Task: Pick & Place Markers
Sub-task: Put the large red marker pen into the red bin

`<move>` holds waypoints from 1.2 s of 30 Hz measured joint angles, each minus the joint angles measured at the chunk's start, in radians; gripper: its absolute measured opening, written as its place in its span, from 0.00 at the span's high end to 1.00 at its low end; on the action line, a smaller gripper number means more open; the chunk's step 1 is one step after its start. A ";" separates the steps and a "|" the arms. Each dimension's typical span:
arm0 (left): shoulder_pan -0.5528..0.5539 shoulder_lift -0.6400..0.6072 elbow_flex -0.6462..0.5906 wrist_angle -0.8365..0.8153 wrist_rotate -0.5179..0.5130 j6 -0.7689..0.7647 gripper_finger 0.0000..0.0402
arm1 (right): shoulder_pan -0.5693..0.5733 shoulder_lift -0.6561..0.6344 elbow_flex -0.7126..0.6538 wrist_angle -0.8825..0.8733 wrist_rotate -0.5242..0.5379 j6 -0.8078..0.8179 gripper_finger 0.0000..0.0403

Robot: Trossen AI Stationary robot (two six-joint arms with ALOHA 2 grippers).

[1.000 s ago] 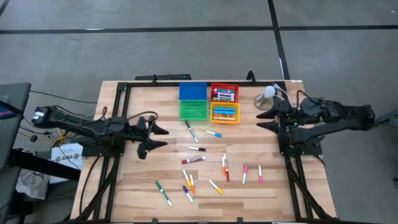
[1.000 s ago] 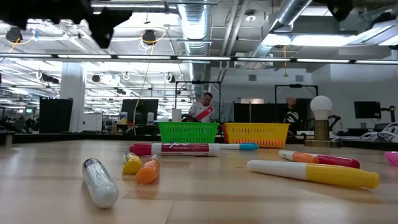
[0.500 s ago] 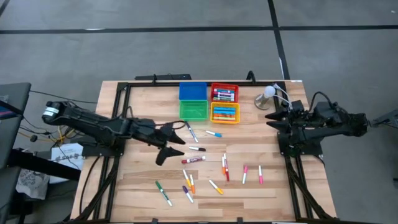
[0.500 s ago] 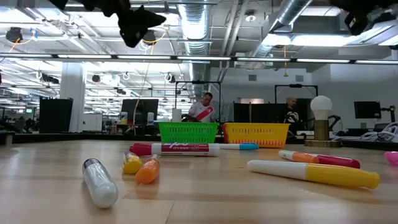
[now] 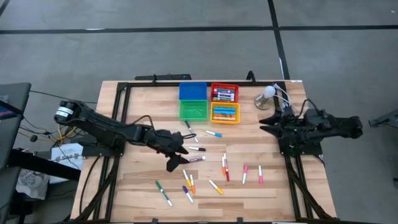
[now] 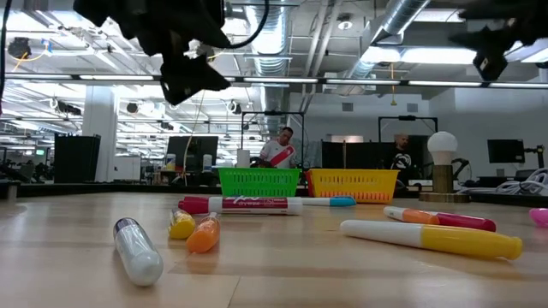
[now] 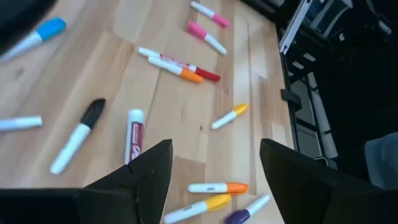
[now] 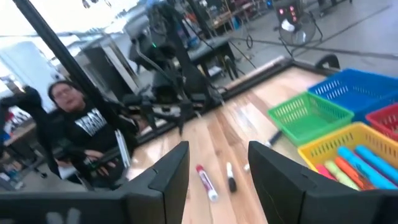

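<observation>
Red-labelled marker [image 5: 193, 160] lying loose beneath open, empty left gripper [image 5: 177, 159], presumably next pick; right gripper [image 5: 267, 123] parked aside, parted, empty.

Two dark jointed arms, blk cables, wedge-shaped fingers [image 7: 146, 177]

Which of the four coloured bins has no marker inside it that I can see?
In the high view the blue bin and the green bin both look empty. The red bin and the yellow bin hold markers, so two fit, not one.
</observation>
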 joint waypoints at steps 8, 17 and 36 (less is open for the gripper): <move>-0.005 0.062 0.000 -0.029 0.000 -0.021 0.40 | 0.000 0.000 -0.093 0.070 0.053 -0.043 0.61; 0.009 0.165 0.000 -0.054 -0.011 -0.080 0.40 | 0.000 0.000 -0.095 0.077 0.058 -0.053 0.62; -0.020 0.012 0.075 0.044 -0.221 -0.124 0.40 | 0.000 0.000 -0.095 0.066 0.056 -0.053 0.61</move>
